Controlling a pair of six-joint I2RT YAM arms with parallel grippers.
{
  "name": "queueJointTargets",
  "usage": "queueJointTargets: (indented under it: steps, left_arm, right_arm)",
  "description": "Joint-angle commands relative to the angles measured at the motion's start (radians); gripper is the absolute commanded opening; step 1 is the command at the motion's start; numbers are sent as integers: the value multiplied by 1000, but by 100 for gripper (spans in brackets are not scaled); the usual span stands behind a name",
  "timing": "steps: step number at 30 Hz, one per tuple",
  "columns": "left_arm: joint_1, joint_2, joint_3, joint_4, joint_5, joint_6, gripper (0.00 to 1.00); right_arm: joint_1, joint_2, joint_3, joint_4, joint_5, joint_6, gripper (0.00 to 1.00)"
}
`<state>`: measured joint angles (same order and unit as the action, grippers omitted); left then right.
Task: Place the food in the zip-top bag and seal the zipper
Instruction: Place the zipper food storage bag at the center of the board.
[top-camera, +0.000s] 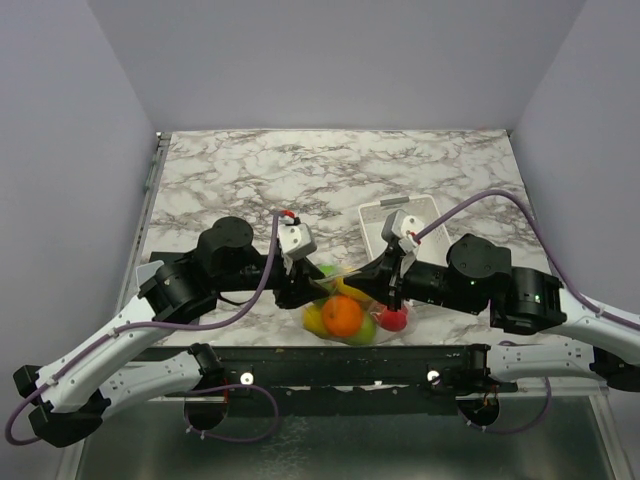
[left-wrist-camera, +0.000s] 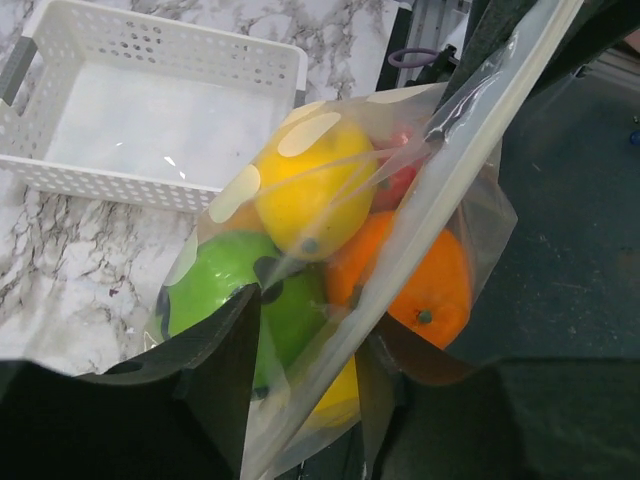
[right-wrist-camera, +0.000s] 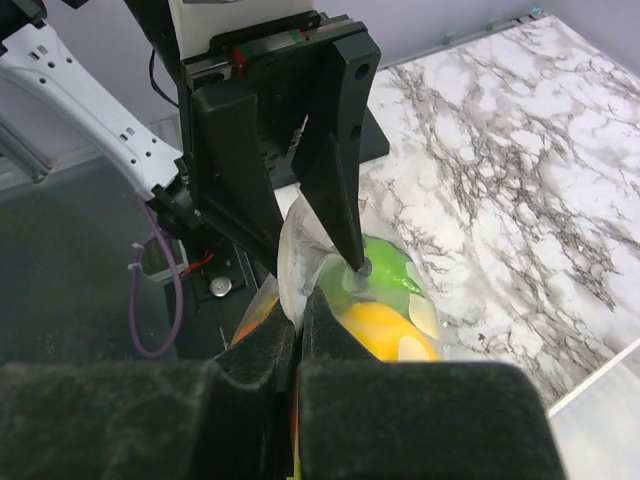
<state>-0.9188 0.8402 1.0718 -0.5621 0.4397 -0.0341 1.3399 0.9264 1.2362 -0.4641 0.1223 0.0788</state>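
The zip-top bag (top-camera: 350, 300) hangs between both grippers at the table's near edge, with the food inside: an orange (top-camera: 342, 315), a red piece (top-camera: 393, 319), green and yellow pieces. In the left wrist view a yellow fruit (left-wrist-camera: 310, 190), a green ball (left-wrist-camera: 215, 290) and the orange (left-wrist-camera: 430, 280) show through the plastic. My left gripper (left-wrist-camera: 310, 340) straddles the zipper (left-wrist-camera: 470, 130), its jaws apart on either side of the strip. My right gripper (right-wrist-camera: 300, 310) is shut on the bag's top edge (right-wrist-camera: 295, 250), just above the left gripper (right-wrist-camera: 318, 262).
A white perforated tray (left-wrist-camera: 180, 40) lies on the marble table beyond the bag, seen behind the right wrist as the tray (top-camera: 430, 207) in the top view. The table's dark front rail (top-camera: 330, 355) runs just below the bag.
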Motion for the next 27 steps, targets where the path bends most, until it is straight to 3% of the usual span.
queueJointTargets:
  steps: [1,4,6,11,19,21,22,24,27]
  left_arm:
    - [-5,19,-7,8,58,7,37]
    - [-5,20,-7,13,66,9,22]
    - [-5,22,-6,15,68,10,2]
    - [-5,20,-3,22,52,5,0]
    - [-5,18,6,24,-118,-3,0]
    - [-5,26,11,24,-186,-5,0]
    - [-5,31,13,25,-212,-7,0]
    - [-5,40,18,27,-274,-10,0]
    - [-6,53,20,40,-376,-11,0]
  right_arm:
    - [-3,-18,-18,90,-12,13,1]
    - [-4,-23,-29,92,4,16,1]
    - [-3,-26,-32,93,12,19,1]
    - [-4,-28,-34,88,28,30,1]
    - [-4,-36,-32,27,173,59,3]
    - [-2,-37,-33,9,224,71,12]
    - [-2,-38,-34,-2,250,79,24]
    - [-4,-45,-40,-17,296,92,37]
    - [-2,-69,-56,-23,335,97,50]
